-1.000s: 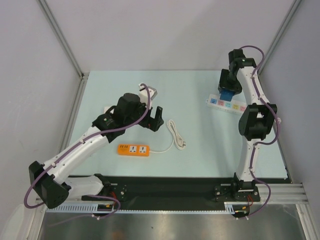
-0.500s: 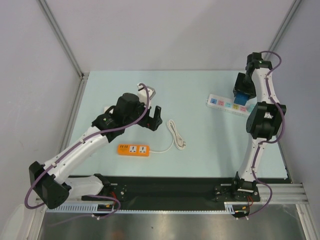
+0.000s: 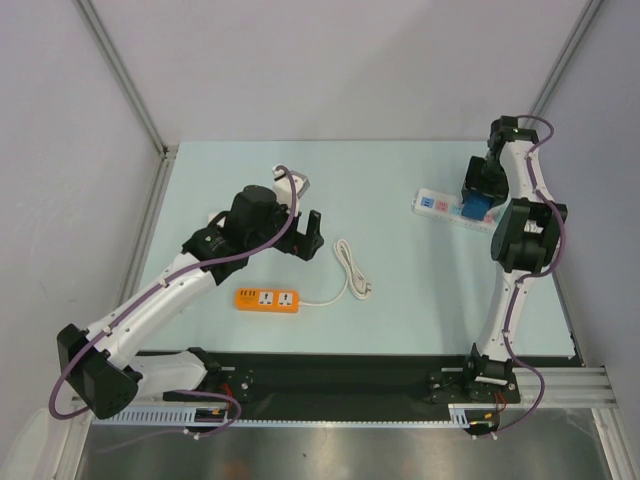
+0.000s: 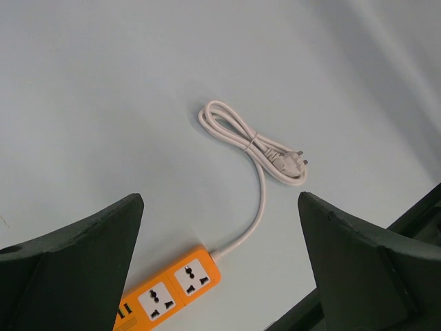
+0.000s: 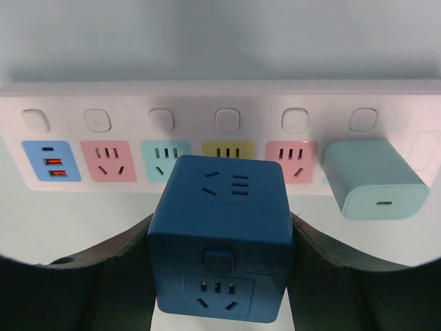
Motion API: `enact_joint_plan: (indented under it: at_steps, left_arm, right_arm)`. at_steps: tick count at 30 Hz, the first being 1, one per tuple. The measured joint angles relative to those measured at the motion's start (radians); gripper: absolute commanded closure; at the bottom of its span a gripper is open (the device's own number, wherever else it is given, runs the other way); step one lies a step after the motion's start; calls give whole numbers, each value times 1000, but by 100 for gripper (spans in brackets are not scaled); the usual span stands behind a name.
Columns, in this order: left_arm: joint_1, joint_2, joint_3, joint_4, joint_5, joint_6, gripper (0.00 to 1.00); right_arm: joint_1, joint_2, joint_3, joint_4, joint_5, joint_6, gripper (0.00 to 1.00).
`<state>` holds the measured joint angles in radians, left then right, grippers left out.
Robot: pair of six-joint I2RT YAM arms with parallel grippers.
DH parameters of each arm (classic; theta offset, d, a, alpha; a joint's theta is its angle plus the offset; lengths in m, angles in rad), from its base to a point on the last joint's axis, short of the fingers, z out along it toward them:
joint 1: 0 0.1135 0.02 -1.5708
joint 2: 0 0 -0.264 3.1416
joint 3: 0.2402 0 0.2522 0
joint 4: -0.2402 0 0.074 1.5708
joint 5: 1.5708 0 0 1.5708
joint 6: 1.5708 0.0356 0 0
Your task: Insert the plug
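From above, the right gripper (image 3: 478, 200) hangs over the white power strip (image 3: 437, 204), which lies toward the far right corner of the worktop (image 3: 390, 165). The plug (image 3: 476, 209), a blue cube, sits between its jaws, over the strip's right half. The left gripper (image 3: 308, 238) hovers left of centre with its jaws spread wide and empty. Beyond it, toward the near edge, lie an orange power strip (image 3: 267, 298) and its coiled white cord (image 3: 350, 267).

The left wrist view looks down past the parted jaws at the orange strip and the coil. Nothing is between them.

The right wrist view shows the jaws clamped on both sides of the plug, which hangs in front of the row of coloured sockets, roughly at the teal and yellow ones. A pale teal charger (image 5: 373, 180) already fills a socket to its right. Whether the pins touch the strip cannot be told.

By my reckoning, pickup and carry are done. Lining up with a free socket and pressing home remain.
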<state>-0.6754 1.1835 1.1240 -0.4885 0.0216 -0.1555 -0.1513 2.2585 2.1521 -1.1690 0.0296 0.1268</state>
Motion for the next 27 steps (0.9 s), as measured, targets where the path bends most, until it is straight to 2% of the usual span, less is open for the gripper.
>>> enact_joint_plan:
  at_steps: [27]
  left_arm:
    - [19,-2,-4,1,16,-2,0]
  right_arm:
    - [-35,70,51,0,-67,-30,100]
